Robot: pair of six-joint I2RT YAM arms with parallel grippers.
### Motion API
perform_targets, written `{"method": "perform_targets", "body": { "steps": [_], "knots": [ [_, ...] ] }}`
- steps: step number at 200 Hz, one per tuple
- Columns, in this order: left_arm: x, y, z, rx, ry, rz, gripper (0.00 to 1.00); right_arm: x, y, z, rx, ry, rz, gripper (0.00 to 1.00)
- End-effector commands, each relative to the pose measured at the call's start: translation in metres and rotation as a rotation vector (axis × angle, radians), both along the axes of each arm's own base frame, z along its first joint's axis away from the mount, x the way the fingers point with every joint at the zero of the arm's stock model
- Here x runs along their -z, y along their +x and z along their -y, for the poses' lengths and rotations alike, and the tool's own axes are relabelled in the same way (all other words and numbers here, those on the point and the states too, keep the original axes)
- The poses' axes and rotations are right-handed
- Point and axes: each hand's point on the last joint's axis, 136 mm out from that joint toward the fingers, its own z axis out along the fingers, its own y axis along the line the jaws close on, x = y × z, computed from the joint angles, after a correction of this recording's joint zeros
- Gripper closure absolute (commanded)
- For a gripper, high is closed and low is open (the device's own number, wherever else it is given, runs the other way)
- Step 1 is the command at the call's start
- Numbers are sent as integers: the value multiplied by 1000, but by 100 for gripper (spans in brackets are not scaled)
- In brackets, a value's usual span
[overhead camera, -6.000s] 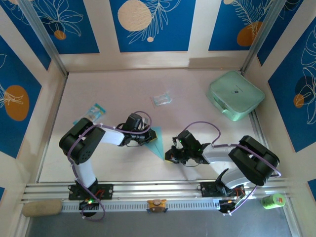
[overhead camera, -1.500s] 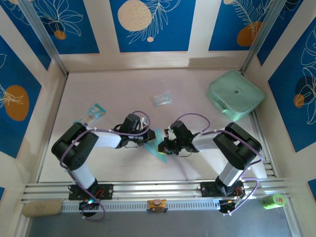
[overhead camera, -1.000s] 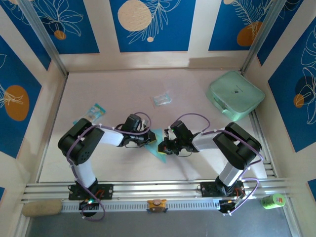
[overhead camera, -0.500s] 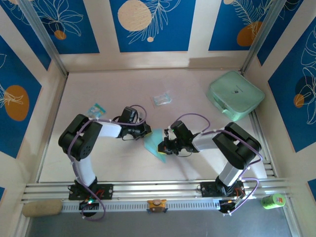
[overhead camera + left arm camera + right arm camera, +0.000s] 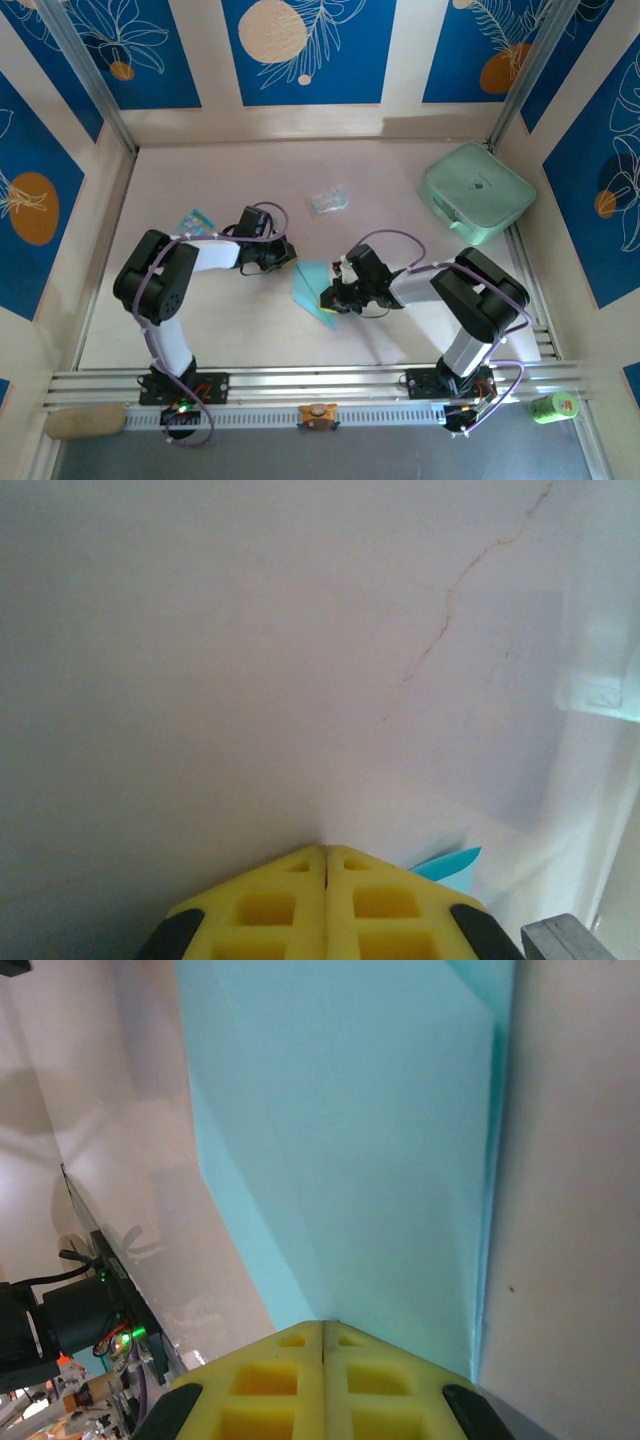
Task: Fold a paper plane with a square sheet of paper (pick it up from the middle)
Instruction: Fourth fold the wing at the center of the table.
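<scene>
A folded light-blue sheet of paper [image 5: 311, 287] lies in the middle of the surface [image 5: 220, 320] between two robot arms. The right hand [image 5: 327, 299], closed, meets its near right edge; whether it pinches the paper cannot be told. The left hand [image 5: 285, 259], closed and empty, is just beside the far left corner.

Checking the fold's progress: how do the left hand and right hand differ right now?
The left hand faces bare table, a sliver of the blue paper beside it; the right hand faces the paper itself. The left hand sits at the paper's far left corner, the right hand at its right edge. Both are shut.
</scene>
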Motion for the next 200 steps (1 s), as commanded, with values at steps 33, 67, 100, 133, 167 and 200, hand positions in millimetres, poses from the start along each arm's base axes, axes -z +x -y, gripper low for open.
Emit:
{"method": "perform_targets", "body": {
  "steps": [33, 67, 100, 133, 167, 200],
  "knots": [
    [-42, -16, 6, 51, -8, 112, 90, 39, -33, 33, -11, -166, -163, 100],
    [-41, -43, 44, 189, -79, 108, 90, 37, -34, 34, -22, -152, -156, 100],
    [-16, -61, 61, 237, -113, 39, 92, 33, -33, 35, -27, -143, -149, 100],
    [12, -66, 51, 202, -63, -9, 92, 28, -31, 34, -29, -134, -139, 100],
    [27, -72, 44, 199, -23, -44, 93, 2, -20, 20, -41, -93, -95, 100],
    [28, -74, 42, 200, -19, -51, 94, -17, 1, 4, -32, -120, -24, 100]
  ]
}}
